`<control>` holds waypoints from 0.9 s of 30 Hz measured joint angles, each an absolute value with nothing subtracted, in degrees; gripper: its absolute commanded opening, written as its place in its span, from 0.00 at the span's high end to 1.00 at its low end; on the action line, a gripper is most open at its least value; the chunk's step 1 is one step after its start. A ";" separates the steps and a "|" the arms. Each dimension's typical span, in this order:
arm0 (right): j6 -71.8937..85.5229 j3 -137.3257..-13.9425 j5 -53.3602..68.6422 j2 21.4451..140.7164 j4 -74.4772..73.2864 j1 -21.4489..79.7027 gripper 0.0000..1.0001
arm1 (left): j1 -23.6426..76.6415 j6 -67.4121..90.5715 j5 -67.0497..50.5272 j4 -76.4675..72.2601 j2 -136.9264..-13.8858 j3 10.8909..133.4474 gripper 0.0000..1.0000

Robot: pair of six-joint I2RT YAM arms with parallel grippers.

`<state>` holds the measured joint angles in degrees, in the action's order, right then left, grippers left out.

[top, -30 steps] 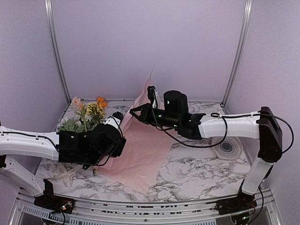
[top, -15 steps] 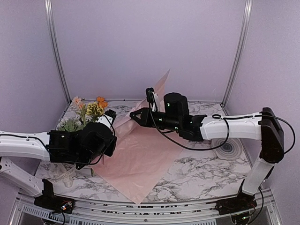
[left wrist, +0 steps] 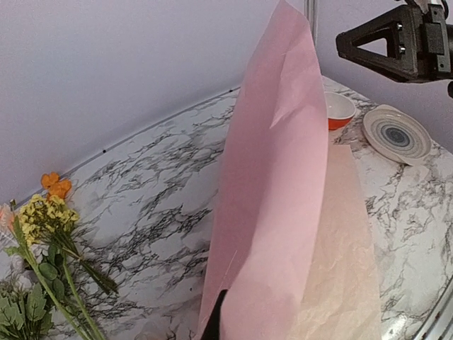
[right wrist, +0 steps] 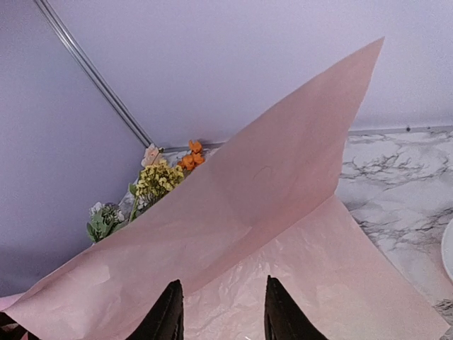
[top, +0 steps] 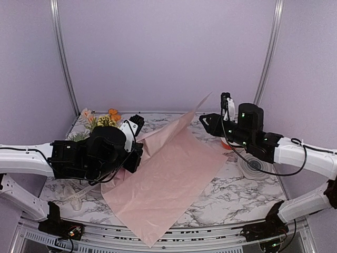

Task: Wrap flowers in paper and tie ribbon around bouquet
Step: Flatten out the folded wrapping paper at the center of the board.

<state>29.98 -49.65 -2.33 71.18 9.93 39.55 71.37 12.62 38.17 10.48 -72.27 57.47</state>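
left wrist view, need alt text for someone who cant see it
A large pink paper stands in a tall fold up the middle of the frame, over a marble table. Flowers lie at the left; an orange bowl, a striped plate and the right claw are at the upper right.

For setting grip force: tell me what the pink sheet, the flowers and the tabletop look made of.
The paper: thin matte pink tissue, judging by fine crinkles and its soft standing fold. The flowers: likely artificial, plastic or fabric, with stiff uniform blooms; not certain. The tabletop: marble-look, grey veins on white, perhaps printed laminate.
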 measured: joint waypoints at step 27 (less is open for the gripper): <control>17.37 -41.30 0.86 67.42 1.30 33.50 0.54 | 45.39 31.48 18.90 5.32 -66.59 45.32 1.00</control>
<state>17.37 -41.30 0.86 67.42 1.30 33.50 45.39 31.48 18.90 5.32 -66.59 45.32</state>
